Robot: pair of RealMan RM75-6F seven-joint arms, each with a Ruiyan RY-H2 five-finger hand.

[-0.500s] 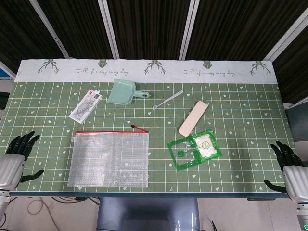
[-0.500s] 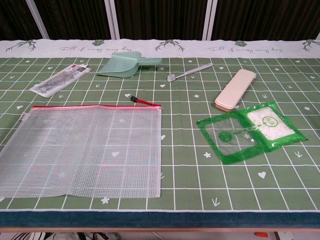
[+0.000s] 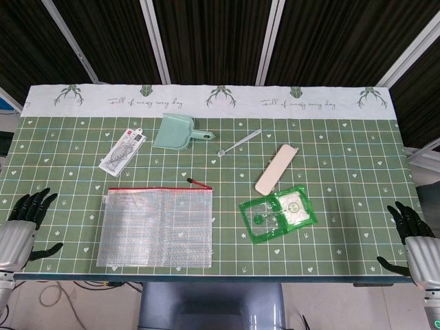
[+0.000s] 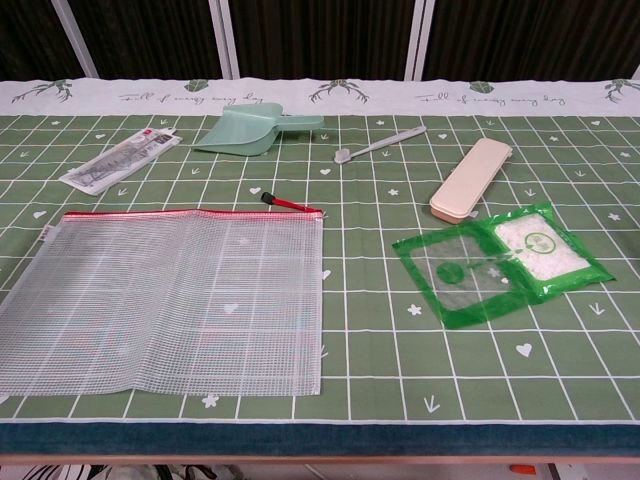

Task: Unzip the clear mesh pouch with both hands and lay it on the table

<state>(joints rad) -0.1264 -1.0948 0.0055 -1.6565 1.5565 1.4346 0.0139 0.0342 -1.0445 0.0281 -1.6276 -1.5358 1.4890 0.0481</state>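
Two hands, fingers spread and holding nothing: left hand (image 3: 24,218) at lower left, right hand (image 3: 412,234) at lower right, both over the table's edges. One clear mesh pouch (image 4: 165,300) lies flat at lower left, red zipper (image 4: 190,212) apparently closed. One green packet (image 4: 503,262). One beige case (image 4: 471,178). One small spoon (image 4: 378,144), one mint scoop (image 4: 250,130), one printed sachet (image 4: 122,160). Green grid tablecloth (image 3: 344,144); dark slatted wall (image 3: 206,34) behind.

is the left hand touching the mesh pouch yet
Apart. The head view shows the left hand at the table's left edge, fingers spread, with a strip of green cloth between it and the mesh pouch.
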